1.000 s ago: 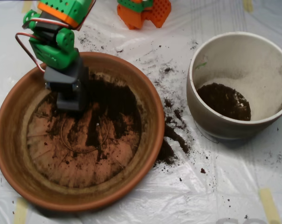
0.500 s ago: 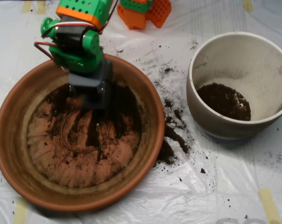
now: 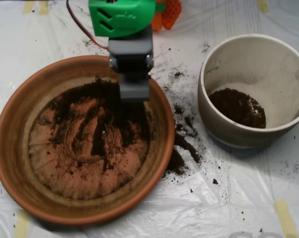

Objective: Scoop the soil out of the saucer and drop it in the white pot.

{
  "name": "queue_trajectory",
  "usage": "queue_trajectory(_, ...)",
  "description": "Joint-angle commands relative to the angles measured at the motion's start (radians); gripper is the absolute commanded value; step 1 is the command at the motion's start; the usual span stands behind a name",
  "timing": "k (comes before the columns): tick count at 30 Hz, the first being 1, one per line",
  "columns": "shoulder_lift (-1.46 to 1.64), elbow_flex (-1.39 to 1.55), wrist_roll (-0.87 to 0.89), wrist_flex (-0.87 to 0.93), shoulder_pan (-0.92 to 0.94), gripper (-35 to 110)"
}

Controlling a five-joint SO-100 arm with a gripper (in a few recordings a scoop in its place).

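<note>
**Scoop over the saucer's upper rim**

Saucer (image 3: pixel 11 163) wide at lower left, soil (image 3: pixel 97 124) smeared across its upper floor. Pot (image 3: pixel 224 124) to the saucer's right, apart, dark soil inside. Scoop (image 3: pixel 134 90) above the saucer's upper right edge, jaws hidden from above, open or closed impossible to tell. Spilled crumbs between saucer and pot.

One saucer (image 3: pixel 11 148), one white pot (image 3: pixel 224 126), one claw (image 3: pixel 134 90), two orange blocks (image 3: pixel 171 11).

Bright, even light; soft, slightly blurry focus
</note>
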Motion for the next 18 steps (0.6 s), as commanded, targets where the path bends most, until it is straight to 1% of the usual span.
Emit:
queue_trajectory(1, 0.115, -0.161, 0.014, 0.054, -0.083, -1)
queue_trajectory(5, 0.08, -0.351, 0.035, 0.13, -0.19, -1)
queue_trajectory(9, -0.043, -0.609, 0.044, 0.215, -0.291, -1)
queue_trajectory(14, -0.129, -0.65, 0.048, 0.192, -0.423, -1)
queue_trajectory(18, -0.138, -0.618, 0.0, 0.143, -0.506, -1)
